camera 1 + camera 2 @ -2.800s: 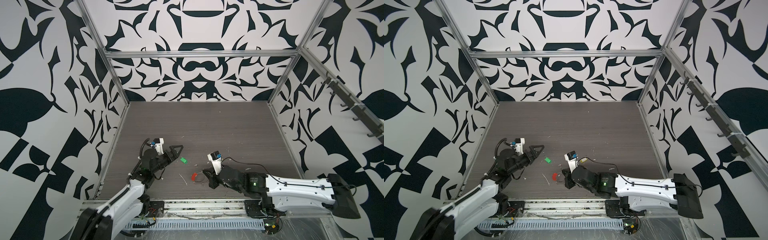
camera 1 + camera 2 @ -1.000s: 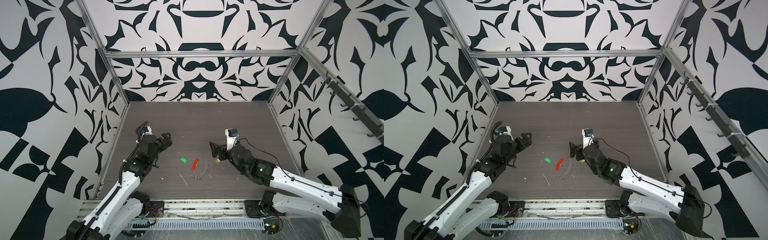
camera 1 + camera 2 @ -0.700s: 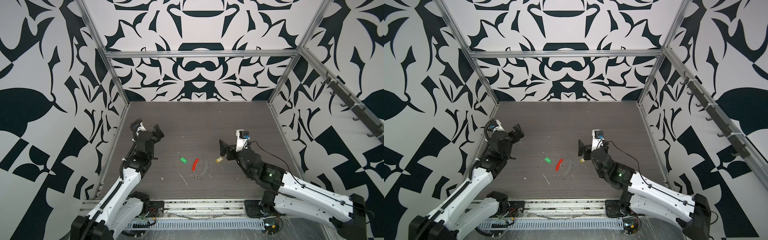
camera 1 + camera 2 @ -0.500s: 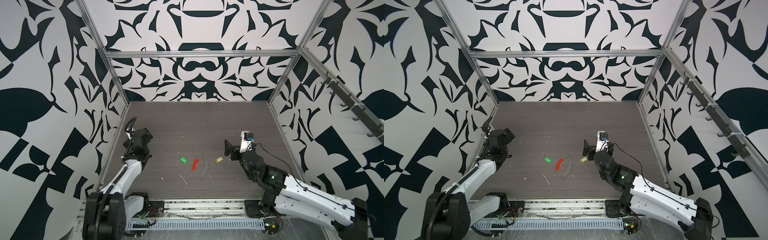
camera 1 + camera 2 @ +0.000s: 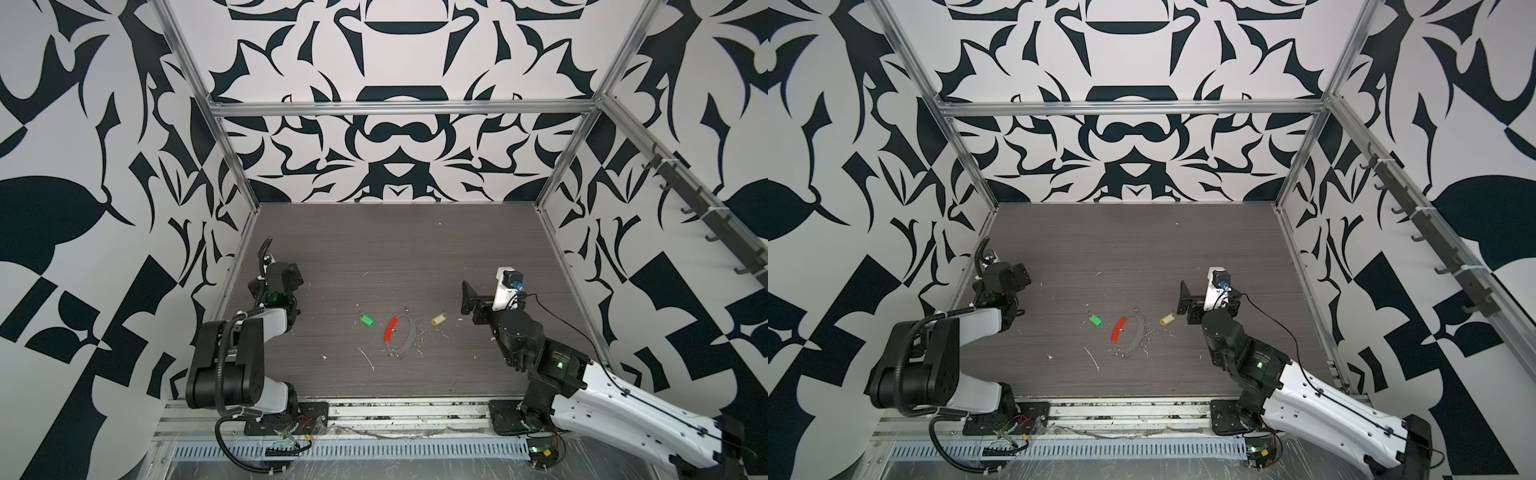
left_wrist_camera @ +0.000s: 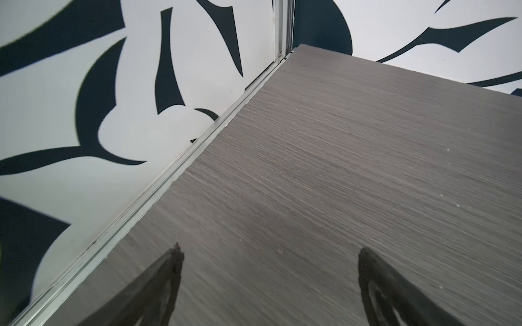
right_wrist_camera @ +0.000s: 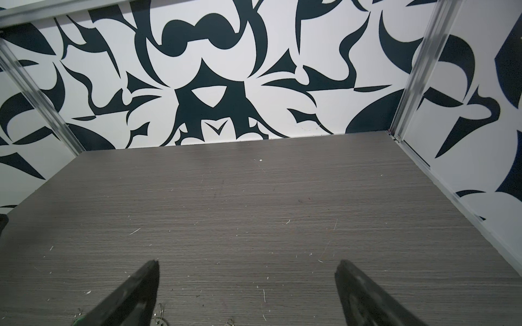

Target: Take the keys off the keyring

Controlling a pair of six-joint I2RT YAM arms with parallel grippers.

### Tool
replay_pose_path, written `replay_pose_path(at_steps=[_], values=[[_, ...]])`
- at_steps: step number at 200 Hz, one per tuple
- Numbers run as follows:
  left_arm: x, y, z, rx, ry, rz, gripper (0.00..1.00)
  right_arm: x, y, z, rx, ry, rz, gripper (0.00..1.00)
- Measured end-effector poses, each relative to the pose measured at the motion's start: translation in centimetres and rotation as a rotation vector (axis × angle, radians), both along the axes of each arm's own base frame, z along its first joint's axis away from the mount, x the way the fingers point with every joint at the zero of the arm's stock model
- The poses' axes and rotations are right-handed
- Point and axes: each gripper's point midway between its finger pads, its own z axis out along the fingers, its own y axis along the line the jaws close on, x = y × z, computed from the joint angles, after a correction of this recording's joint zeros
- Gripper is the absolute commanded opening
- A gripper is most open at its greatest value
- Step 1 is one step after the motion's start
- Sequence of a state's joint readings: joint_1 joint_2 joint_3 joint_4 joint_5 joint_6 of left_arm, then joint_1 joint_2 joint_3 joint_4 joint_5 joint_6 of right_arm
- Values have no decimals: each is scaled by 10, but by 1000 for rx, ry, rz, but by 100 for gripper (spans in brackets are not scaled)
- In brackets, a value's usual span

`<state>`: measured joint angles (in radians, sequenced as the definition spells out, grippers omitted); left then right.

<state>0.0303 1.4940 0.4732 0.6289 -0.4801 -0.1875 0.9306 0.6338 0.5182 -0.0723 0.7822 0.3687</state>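
Keyring (image 5: 400, 337): flat on table (image 5: 374, 249), front-centre, moved back a little.
Keys: green key (image 5: 367, 320) left of ring, yellow key (image 5: 438, 319) right; both off it.
R gripper (image 7: 247, 265): pulled back, jaws wide, empty.
L gripper (image 6: 268, 254): withdrawn leftward, jaws wide, empty.

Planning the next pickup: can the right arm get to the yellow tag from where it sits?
Probably yes. The yellow tag lies on the table close beside the open right gripper, with nothing standing between them.

The keyring (image 5: 390, 328) lies on the table (image 5: 415, 257) between the two keys (image 5: 367, 320).
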Motion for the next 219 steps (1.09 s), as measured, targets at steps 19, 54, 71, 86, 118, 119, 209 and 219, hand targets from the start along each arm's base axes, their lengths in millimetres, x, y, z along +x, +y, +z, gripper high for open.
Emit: replay_pose_path(at_steps=[19,54,71,86,118,119,209,219], values=[[4,-9,-11,-13,26,-61,99,0,-2,1,-28,-7,2,100],[6,-26,-7,-19,-61,-170,99,-1,-8,-2,-77,-16,0,100],[-3,-29,-23,-32,-19,-184,99,0,-12,-4,-99,-24,-4,100],[0,-28,-17,-28,-54,-188,99,1,-15,-9,-123,-31,-12,100],[2,-27,-10,-27,-86,-183,99,11,-28,-22,-160,-43,-70,100],[2,-27,-10,-26,-87,-183,99,12,-29,-23,-162,-43,-75,100],[4,-27,-4,-22,-114,-183,99,72,-139,-85,-290,66,-435,100],[4,-27,-4,-22,-115,-183,99,76,-144,-97,-297,85,-431,100]])
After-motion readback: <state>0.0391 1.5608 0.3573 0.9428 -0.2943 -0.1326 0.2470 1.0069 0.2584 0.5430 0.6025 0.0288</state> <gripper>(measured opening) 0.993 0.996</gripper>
